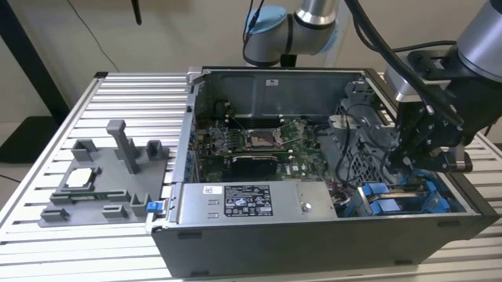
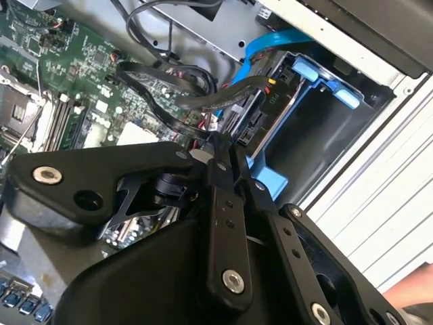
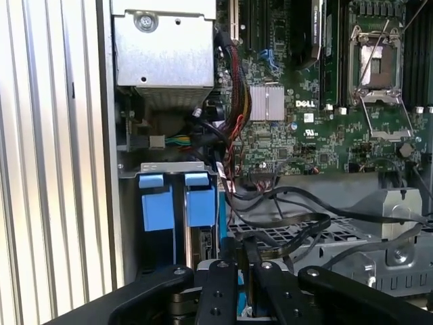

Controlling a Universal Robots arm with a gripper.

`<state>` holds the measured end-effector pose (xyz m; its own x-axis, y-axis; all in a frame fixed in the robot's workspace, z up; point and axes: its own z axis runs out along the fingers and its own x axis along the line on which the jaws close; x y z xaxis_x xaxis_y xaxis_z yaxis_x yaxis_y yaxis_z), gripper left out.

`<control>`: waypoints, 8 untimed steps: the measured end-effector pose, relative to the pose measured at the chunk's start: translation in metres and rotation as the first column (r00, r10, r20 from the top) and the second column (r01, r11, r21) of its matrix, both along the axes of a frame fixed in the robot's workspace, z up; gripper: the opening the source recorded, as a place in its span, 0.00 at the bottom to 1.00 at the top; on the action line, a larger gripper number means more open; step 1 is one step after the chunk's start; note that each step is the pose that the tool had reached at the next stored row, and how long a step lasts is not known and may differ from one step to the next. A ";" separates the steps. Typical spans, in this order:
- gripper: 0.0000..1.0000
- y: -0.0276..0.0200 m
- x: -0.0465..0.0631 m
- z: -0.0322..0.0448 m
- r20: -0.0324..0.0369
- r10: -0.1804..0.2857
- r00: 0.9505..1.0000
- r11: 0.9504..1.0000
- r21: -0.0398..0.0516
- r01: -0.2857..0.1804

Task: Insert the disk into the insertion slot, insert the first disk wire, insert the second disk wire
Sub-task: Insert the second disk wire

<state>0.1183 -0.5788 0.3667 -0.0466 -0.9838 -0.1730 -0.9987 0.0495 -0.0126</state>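
Observation:
The disk (image 2: 256,122) sits in its blue carrier inside the insertion slot (image 1: 404,200), at the near corner of the open computer case on the exterior view's right. Its connector end faces the motherboard. A black flat wire (image 2: 196,101) runs to a plug at that end, and a blue wire (image 2: 270,42) arcs above it. My gripper (image 2: 226,150) hangs just off the disk's connector end with its fingers (image 3: 229,261) drawn together. I cannot make out anything pinched between them. In the exterior view the gripper (image 1: 419,161) stands over the drive bay.
The silver power-supply box (image 1: 251,201) lies along the case's front wall beside the bay. The CPU socket (image 1: 259,138) is mid-motherboard. Loose black cables (image 3: 291,227) cross between the board and the bay. A grey fixture (image 1: 102,182) stands on the slatted table at the exterior view's left.

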 end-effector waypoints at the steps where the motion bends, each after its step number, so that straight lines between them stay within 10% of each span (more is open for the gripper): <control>1: 0.00 0.0000 0.000 -0.0005 0.000 0.000 1.000 1.000 -0.001 0.000; 8: 0.00 0.0000 0.000 -0.0007 0.000 0.000 1.000 1.000 -0.001 0.000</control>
<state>0.1183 -0.5789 0.3660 -0.0466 -0.9840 -0.1720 -0.9987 0.0495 -0.0127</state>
